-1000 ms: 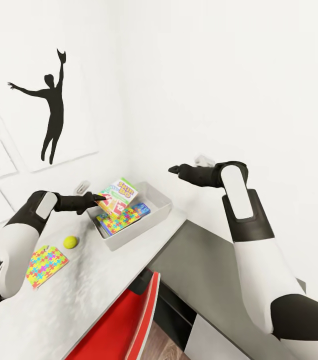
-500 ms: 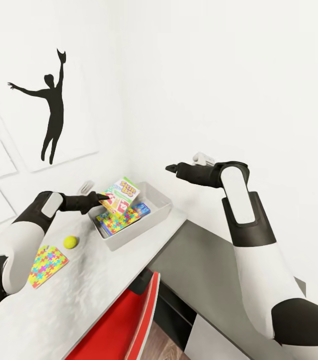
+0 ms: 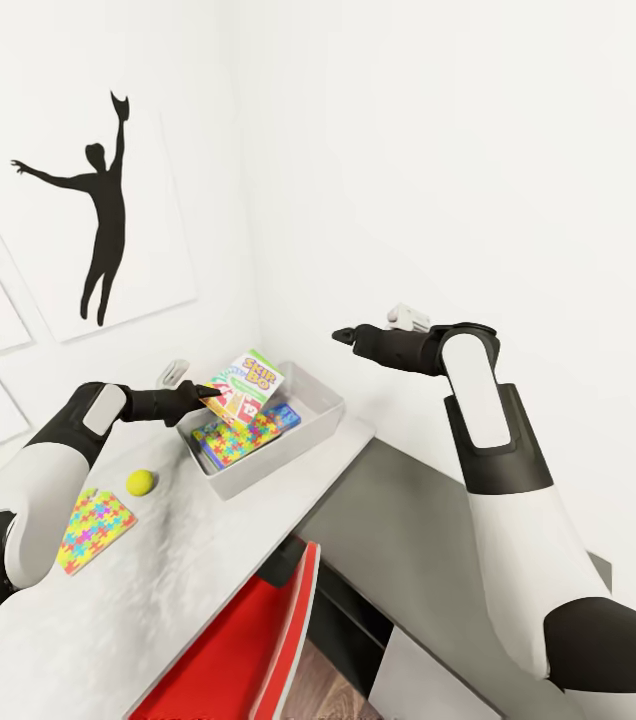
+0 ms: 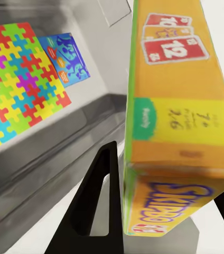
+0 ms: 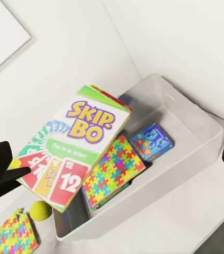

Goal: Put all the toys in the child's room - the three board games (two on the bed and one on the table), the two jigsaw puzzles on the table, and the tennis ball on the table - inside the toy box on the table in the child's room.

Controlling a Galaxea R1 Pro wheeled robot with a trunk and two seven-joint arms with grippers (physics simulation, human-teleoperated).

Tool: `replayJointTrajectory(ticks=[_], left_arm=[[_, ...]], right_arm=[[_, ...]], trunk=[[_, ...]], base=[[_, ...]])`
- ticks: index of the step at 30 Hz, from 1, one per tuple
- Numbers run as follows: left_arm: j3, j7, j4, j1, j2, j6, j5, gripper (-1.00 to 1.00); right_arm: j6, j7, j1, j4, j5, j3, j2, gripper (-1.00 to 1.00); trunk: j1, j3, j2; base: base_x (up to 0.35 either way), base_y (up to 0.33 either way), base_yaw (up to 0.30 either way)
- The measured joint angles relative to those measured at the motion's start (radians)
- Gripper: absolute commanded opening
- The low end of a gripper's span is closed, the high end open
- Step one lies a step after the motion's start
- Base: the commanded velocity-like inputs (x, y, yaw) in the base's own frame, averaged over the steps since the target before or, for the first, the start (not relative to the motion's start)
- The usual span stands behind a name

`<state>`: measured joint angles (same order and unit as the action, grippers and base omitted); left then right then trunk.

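- White surface: grey plastic toy box at corner.
- Left claw pinches colourful Skip-Bo board game box, tilted above toy box.
- Right claw: state cannot be told.

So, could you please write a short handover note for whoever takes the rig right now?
Left gripper: shut on the Skip-Bo box, held tilted over the toy box.
Right gripper: raised above the toy box, holding nothing; jaws unclear.
Done: a jigsaw puzzle and a blue game box lie inside the toy box.
Left: release the Skip-Bo box, then the tennis ball and second puzzle on the table.
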<state>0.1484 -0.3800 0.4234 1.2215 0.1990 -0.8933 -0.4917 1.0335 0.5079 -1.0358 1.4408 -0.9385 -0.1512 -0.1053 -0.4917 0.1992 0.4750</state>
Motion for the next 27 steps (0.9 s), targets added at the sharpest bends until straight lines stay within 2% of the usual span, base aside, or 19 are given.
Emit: replayJointTrajectory(ticks=[15, 21, 27], left_arm=[[0.002, -0.001, 0.004, 0.002, 0.001, 0.009, -0.002, -1.00], [0.006, -0.008, 0.008, 0.022, 0.007, 0.004, -0.002, -1.00], [0.008, -0.061, 0.008, 0.035, 0.011, -0.003, -0.004, -1.00]], right_arm=[[0.000, 0.000, 0.000, 0.000, 0.000, -0.002, -0.003, 1.00], [0.000, 0.000, 0.000, 0.000, 0.000, -0.003, -0.003, 1.00], [0.001, 0.000, 0.000, 0.003, 0.000, -0.004, -0.003, 1.00]], trunk=[[0.000, 0.024, 0.000], [0.000, 0.034, 0.000], [0.000, 0.044, 0.000]], base=[[0.000, 0.000, 0.000], [0.000, 0.000, 0.000], [0.000, 0.000, 0.000]])
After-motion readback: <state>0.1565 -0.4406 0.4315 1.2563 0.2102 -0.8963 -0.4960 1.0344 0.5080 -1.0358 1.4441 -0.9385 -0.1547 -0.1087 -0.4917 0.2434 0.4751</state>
